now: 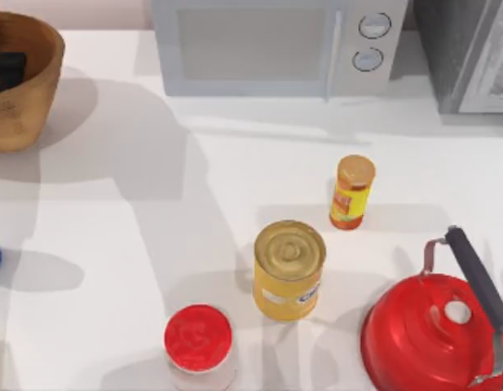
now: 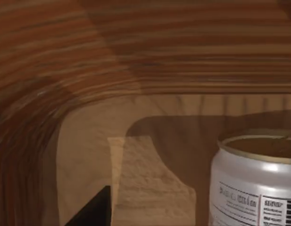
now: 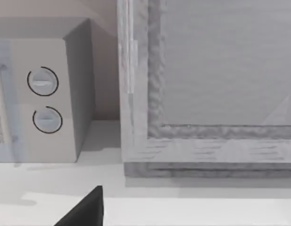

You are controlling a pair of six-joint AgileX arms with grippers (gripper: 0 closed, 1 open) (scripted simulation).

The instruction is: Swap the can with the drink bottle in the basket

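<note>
Basket: basket [image 1: 23, 85] sits at the tabletop's far left corner; one of it.
Left arm: its wrist camera looks down inside the basket [image 2: 136, 61] at the ribbed wall and floor, beside a silver can [image 2: 253, 181]; a dark finger tip [image 2: 95, 209] shows at the frame edge.
Left claw: cannot tell whether apart or together.
Right arm: its wrist camera faces the microwave [image 3: 41, 94] and a grey appliance [image 3: 206, 84] along the back edge; one dark finger tip [image 3: 86, 209] shows.
Right claw: cannot tell.
Can: one yellow can [image 1: 289, 270] stands upright near the front edge, middle of the tabletop.
Bottles: one orange-capped bottle [image 1: 352, 192] behind the can, apart from it.
Jars: one red-lidded jar [image 1: 200, 342] at the front edge.
Kettles: one red kettle [image 1: 434, 334] at the front right corner.
</note>
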